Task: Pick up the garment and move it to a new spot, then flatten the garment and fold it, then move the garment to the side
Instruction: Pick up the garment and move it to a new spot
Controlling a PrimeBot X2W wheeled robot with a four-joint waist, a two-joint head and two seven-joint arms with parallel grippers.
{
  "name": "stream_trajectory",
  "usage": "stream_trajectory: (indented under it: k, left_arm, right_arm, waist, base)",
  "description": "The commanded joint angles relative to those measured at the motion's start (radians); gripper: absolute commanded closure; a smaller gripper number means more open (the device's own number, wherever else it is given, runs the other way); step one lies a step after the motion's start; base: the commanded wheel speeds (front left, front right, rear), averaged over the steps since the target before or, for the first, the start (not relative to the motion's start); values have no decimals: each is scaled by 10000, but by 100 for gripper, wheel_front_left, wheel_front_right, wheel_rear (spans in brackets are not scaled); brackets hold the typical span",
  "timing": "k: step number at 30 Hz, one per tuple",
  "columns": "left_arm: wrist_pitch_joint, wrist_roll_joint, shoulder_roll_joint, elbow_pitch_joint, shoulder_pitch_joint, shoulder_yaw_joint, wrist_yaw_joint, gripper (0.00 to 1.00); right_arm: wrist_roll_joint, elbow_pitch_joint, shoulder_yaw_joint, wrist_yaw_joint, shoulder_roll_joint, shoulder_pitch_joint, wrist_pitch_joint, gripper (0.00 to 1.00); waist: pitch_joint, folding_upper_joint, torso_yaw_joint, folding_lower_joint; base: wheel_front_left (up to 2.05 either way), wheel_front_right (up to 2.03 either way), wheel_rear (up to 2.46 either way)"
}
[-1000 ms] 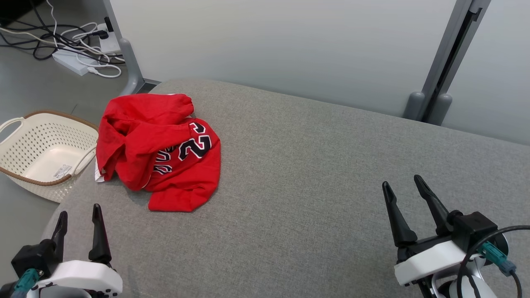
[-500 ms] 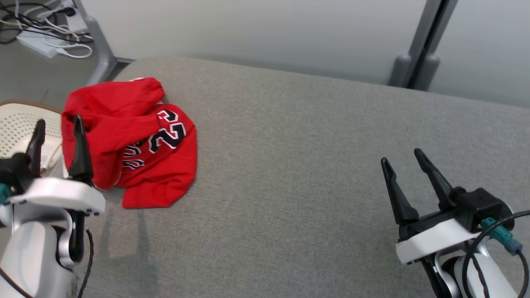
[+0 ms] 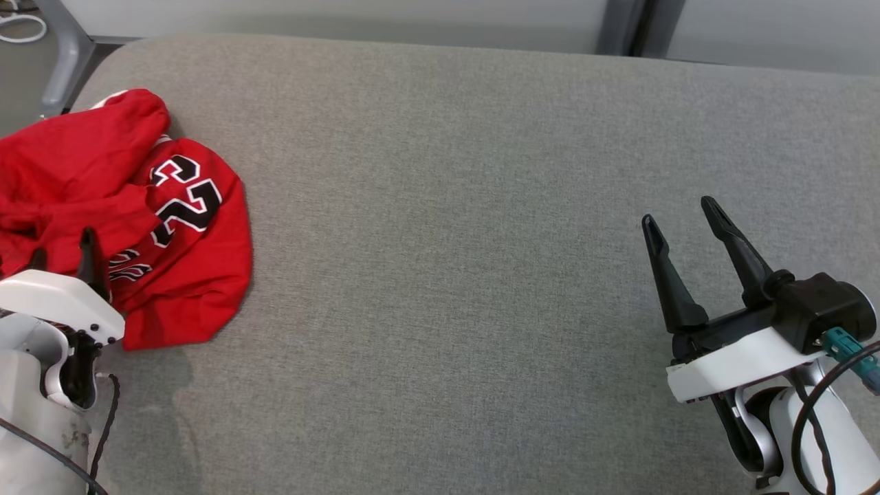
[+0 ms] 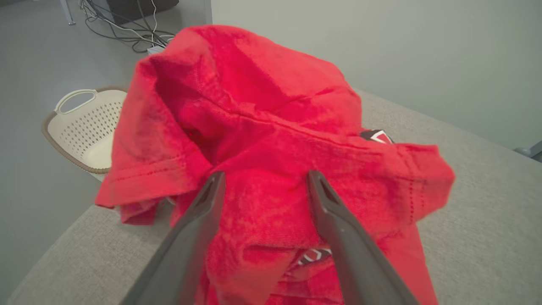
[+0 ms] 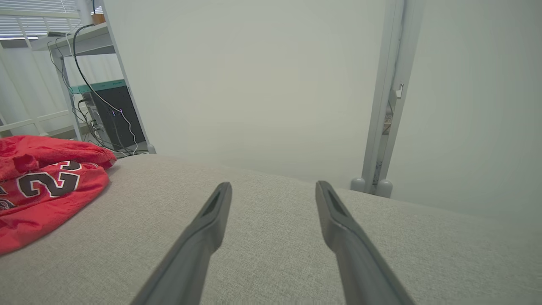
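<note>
Grey woven upholstery (image 3: 447, 289) made a broad, flat bed. By its far left corner lay the crumpled red knit jersey with black-and-white numerals (image 3: 137, 199), heaped in soft folds with stitched hems showing, reaching the left edge. Over its near side hung the left gripper (image 4: 262, 180), long dark tapered fingers (image 4: 195, 220) spread apart astride a raised fold. It looked lined up for the first lift, though contact couldn't be told. Near the right edge the right gripper (image 3: 679, 213) hovered over bare cloth, jaws wide apart and well clear, likely waiting to help flatten. Beyond the left edge, on the floor (image 4: 34, 63), sat a cream perforated plastic basket with a brown rim (image 4: 84, 127).
</note>
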Motion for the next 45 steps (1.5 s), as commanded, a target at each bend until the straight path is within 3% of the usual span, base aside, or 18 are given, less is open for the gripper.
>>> stream_trajectory:
  k: [1, 3, 4, 5, 6, 11, 17, 25, 32, 40, 45]
  left_arm:
    - [-29, -92, 63, 195, -260, 47, -67, 0]
    - [-47, -167, 91, 628, -425, 68, -141, 0]
    - [-77, -153, 131, 804, -489, 41, -174, 53]
    - [-125, -149, 156, 962, -572, 22, -200, 80]
    - [-167, -152, 172, 1109, -641, 0, -254, 100]
    - [-847, 81, 336, 1417, -960, -165, -286, 100]
    - [-2157, 595, 660, 618, -1107, -258, 29, 100]
    - [-2352, 1078, 689, -1934, -124, -211, 533, 100]
    - [-2313, 1394, 191, -5532, 2370, -253, 1234, 100]
    - [-1343, 1532, -569, -8470, 5000, -785, 2021, 100]
    - [-876, 1788, -644, -9421, 5453, -1227, 2137, 100]
  right_arm:
    - [13, -71, -29, 23, -77, -82, 7, 0]
    - [4, -90, -81, 23, -69, -78, 6, 0]
    - [-1, -97, -99, 23, -57, -75, 10, 0]
    - [-3, -87, -115, 23, -45, -76, 7, 0]
    - [-4, -67, -122, 23, -28, -77, 1, 0]
    - [33, -64, -202, 23, 33, -100, -95, 0]
    - [24, -41, -416, 23, 134, 179, -146, 0]
    - [54, -27, -625, 23, 269, 530, -161, 0]
    - [169, 7, -709, 23, 469, 877, -196, 0]
    - [271, 130, -705, 23, 600, 1207, -248, 0]
    - [323, 103, -758, 23, 670, 1289, -225, 0]
  waist:
    - [100, 0, -61, 0]
    - [130, 0, -32, 0]
    - [141, 0, -14, 0]
    - [142, 0, 3, 0]
    - [129, 0, 19, 0]
    - [22, 0, 107, 0]
    - [-455, 0, 130, 0]
    - [-1172, 0, -42, 0]
    - [-1563, 0, -595, 0]
    - [-1756, 0, -1529, 0]
    - [-1655, 0, -2102, 0]
  base:
    - [0, 0, 0]
    - [0, 0, 0]
    - [0, 0, 0]
    - [0, 0, 0]
    - [0, 0, 0]
    - [0, 0, 0]
    - [0, 0, 0]
    - [0, 0, 0]
    - [0, 0, 0]
    - [0, 0, 0]
    - [0, 0, 0]
